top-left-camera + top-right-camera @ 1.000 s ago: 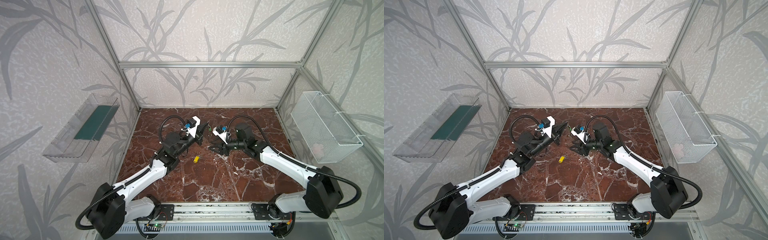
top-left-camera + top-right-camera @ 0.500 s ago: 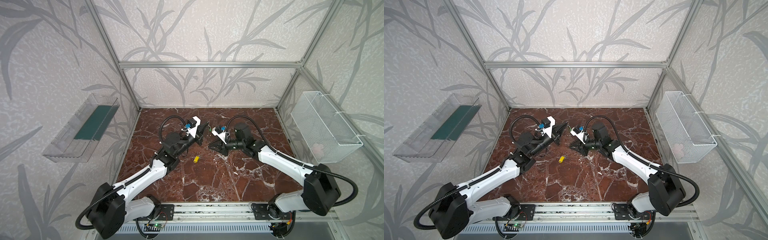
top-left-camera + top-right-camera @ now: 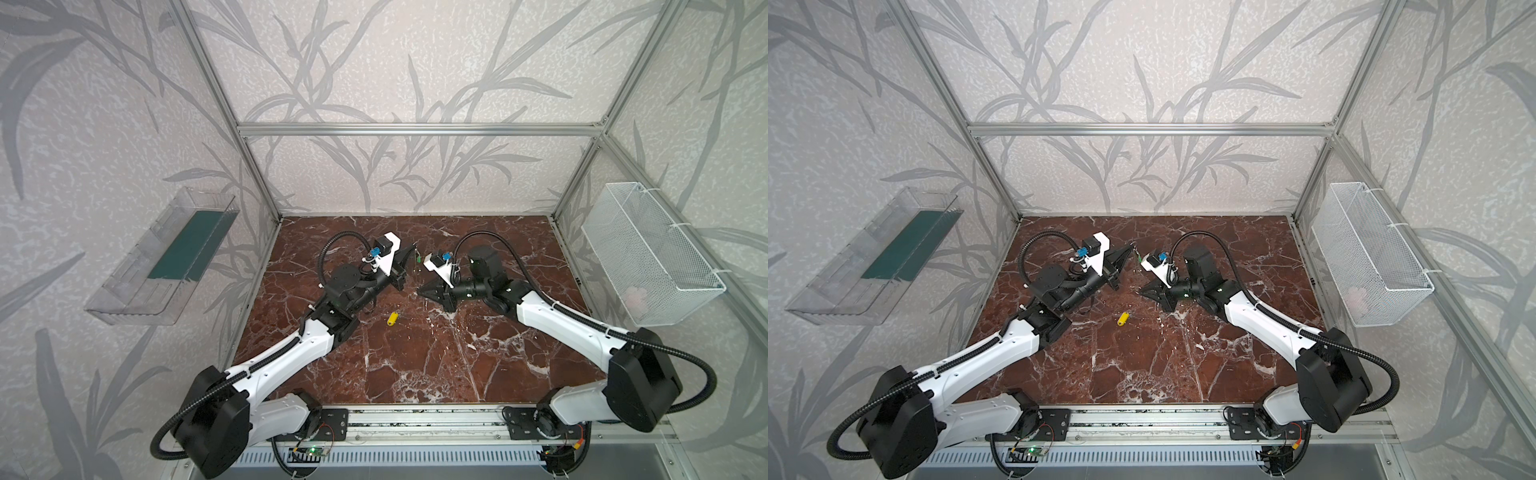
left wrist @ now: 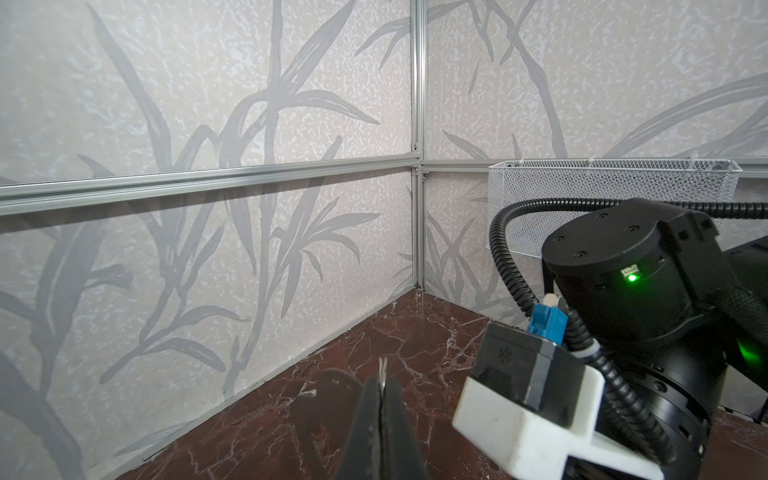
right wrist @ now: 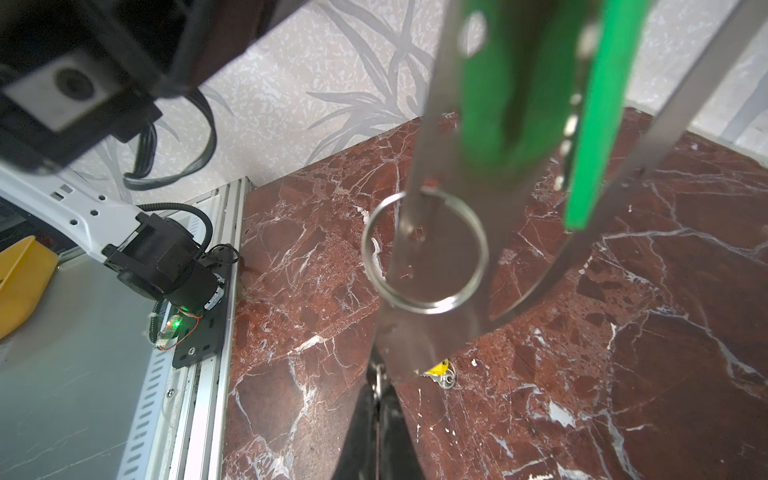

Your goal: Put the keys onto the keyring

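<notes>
The keyring [image 5: 440, 137], a thin grey metal plate with small holes, hangs blurred close to the right wrist camera. The green key [image 5: 498, 104] and a split ring [image 5: 478, 266] hang on it. My left gripper [image 3: 412, 249] holds the keyring from the side, shut on its thin edge [image 4: 382, 368]. My right gripper [image 5: 377, 388] is shut on a thin metal piece at the keyring's lower end. In both top views the green key [image 3: 1139, 258] shows between the two grippers. The yellow key [image 3: 392, 318] lies on the marble floor in front of them.
A white wire basket [image 3: 648, 257] hangs on the right wall. On the left wall hangs a clear plastic tray [image 3: 166, 257]. The marble floor [image 3: 415, 365] is ringed by aluminium frame posts. The two wrists stand close together at mid-floor.
My right gripper has closed from partly open to shut at the keyring's lower end. The left arm and the yellow key have not moved.
</notes>
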{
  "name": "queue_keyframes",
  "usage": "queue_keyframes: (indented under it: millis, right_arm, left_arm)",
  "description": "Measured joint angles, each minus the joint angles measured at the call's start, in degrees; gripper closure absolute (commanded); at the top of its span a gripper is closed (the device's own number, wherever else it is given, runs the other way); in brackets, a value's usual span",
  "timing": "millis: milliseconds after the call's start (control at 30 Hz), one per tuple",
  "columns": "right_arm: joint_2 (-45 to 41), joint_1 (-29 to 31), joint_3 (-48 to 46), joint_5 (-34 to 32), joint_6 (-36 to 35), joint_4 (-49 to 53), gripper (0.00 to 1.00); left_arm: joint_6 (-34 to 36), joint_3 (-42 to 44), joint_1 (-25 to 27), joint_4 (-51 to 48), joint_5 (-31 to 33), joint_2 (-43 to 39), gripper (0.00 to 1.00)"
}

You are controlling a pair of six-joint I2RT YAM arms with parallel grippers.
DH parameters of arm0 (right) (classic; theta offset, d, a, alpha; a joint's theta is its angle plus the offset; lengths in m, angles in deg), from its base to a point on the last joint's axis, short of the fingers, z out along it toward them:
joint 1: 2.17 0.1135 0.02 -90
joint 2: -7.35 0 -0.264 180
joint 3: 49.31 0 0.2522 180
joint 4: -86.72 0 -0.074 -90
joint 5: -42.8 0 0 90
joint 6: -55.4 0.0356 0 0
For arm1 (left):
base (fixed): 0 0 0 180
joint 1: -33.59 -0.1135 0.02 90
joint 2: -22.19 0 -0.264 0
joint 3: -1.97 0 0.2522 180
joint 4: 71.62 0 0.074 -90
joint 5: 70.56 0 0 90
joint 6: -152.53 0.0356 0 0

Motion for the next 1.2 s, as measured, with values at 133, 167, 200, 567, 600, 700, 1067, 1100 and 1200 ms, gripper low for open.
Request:
queue_keyframes:
  millis: [133,167,200,567,600,700,1067,1100,1200]
  right_arm:
    - [-0.79,-1.33,0.00,-0.26,1.95,0.13,1.00]
    - [-0.96,-1.68,0.00,-0.28,2.47,0.13,1.00]
    - [-1.20,-1.99,0.00,-0.28,3.04,0.11,1.00]
    - [-1.90,-4.33,0.07,-0.04,9.22,0.09,1.00]
    - [-1.92,-4.79,0.07,0.20,9.84,-0.04,1.00]
    - [-2.21,-6.25,0.07,0.37,12.20,-0.50,1.00]
    - [-3.85,-9.03,-0.28,2.82,18.91,-5.09,1.00]
    - [-3.85,-9.16,-0.31,2.84,19.34,-5.25,1.00]
    - [-3.89,-9.70,-0.33,2.80,20.39,-5.75,1.00]
  left_arm:
    - [1.38,0.87,0.00,-0.31,2.12,-1.79,1.00]
    - [1.57,1.05,0.00,-0.33,2.64,-2.23,1.00]
    - [1.84,1.27,0.00,-0.33,3.15,-2.64,1.00]
    - [3.54,2.64,0.00,-0.74,6.05,-4.26,1.00]
    - [3.69,2.78,0.00,-0.83,6.19,-4.39,1.00]
    - [4.02,2.91,0.00,-1.20,6.58,-4.59,1.00]
    - [4.57,3.52,0.00,-1.33,7.93,-5.70,1.00]
    - [4.57,3.52,0.00,-1.36,7.93,-5.70,1.00]
    - [4.59,3.67,0.00,-1.42,7.98,-5.88,1.00]
